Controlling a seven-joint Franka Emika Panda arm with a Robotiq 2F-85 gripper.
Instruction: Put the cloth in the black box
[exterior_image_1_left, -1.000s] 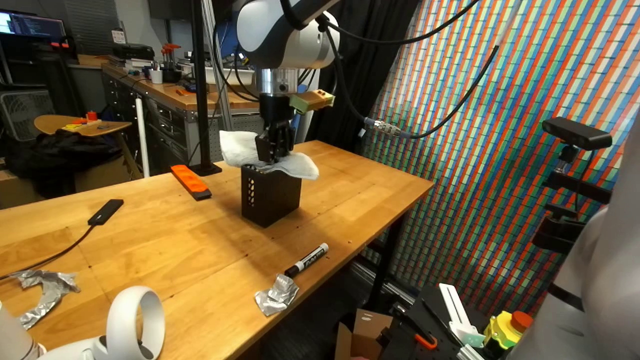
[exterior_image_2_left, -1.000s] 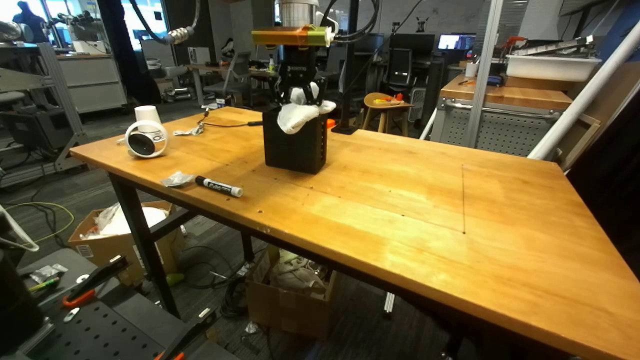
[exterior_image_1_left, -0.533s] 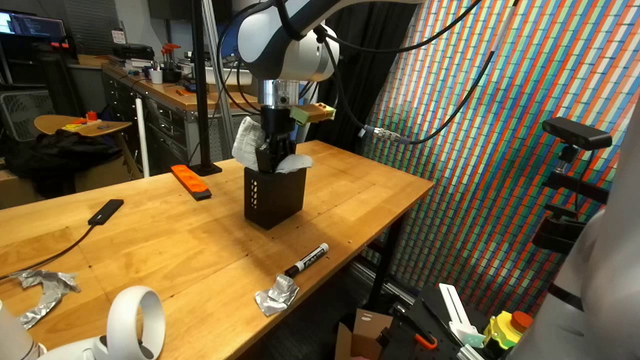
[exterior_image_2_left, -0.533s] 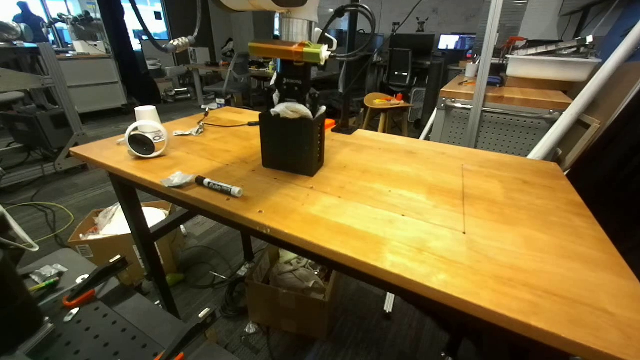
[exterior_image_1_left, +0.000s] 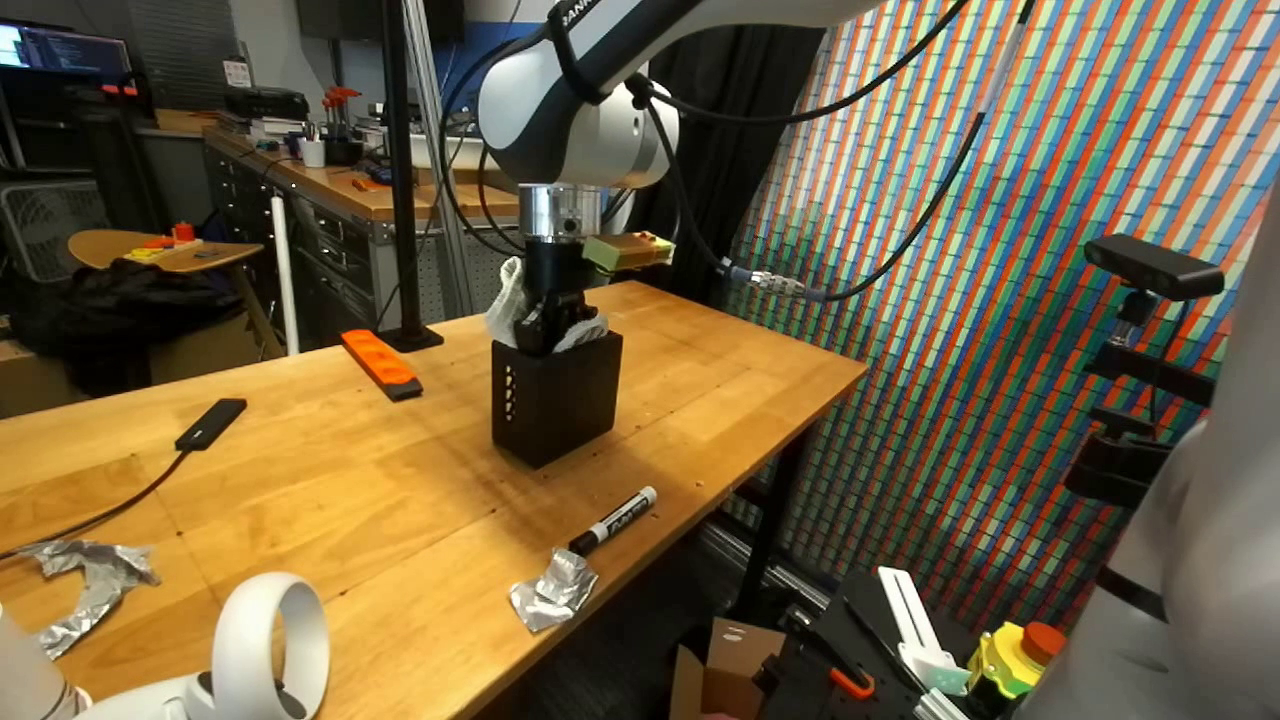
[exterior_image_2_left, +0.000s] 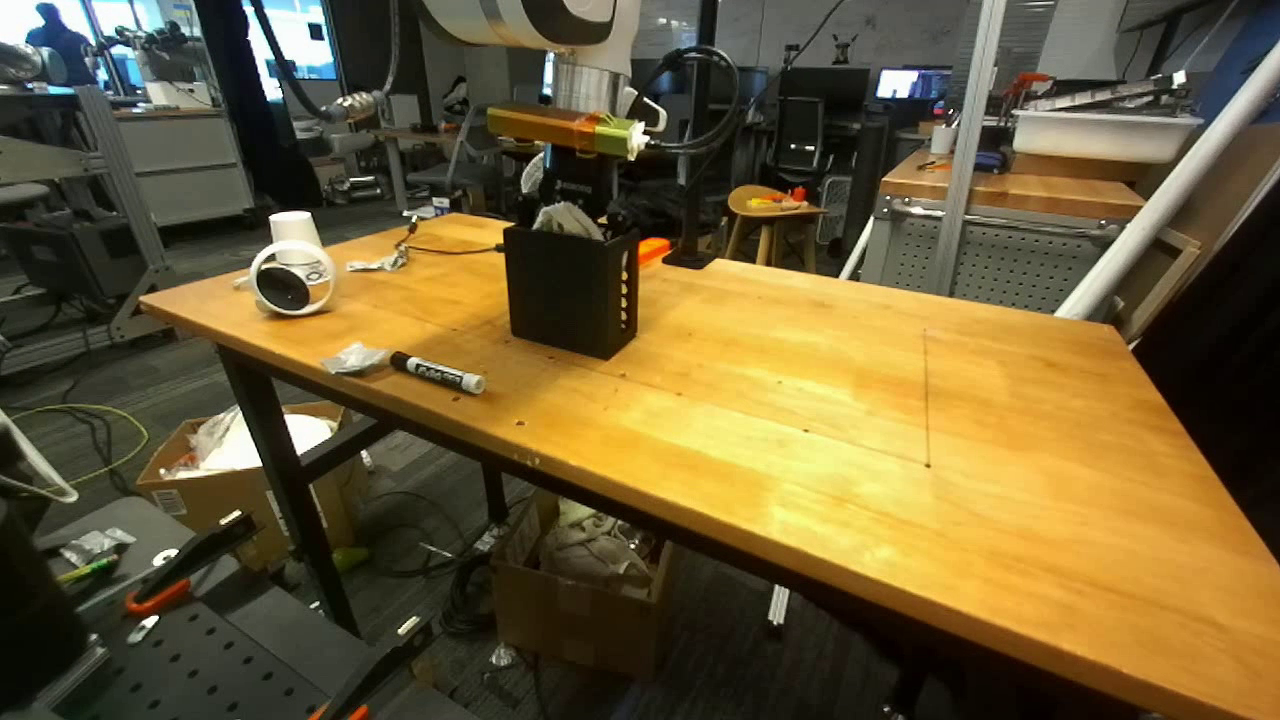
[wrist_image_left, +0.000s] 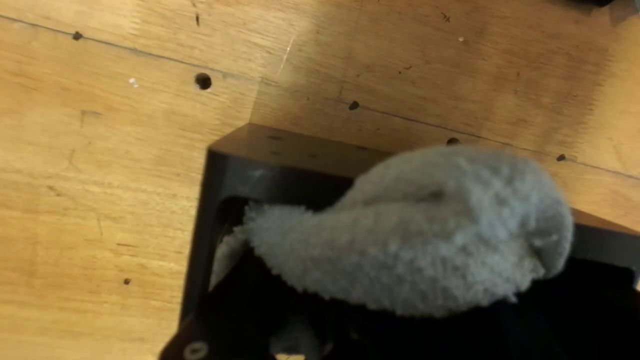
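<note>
White cloth (exterior_image_1_left: 507, 305): partly in box (exterior_image_1_left: 575, 400), jutting at eleven o'clock.
Claw (exterior_image_1_left: 545, 338): nearly closed on cloth, probably for stuffing.

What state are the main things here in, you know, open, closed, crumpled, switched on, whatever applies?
black box: upright, open-topped
cloth: bunched, partly inside that box, one end sticking up out of it
gripper: looks closed on the cloth, lower end hidden
marker: capped, lying on its side
foil near the marker: crumpled
monitor: on
cardboard box under the table: open, things inside
red button: can't tell whether pressed
</note>
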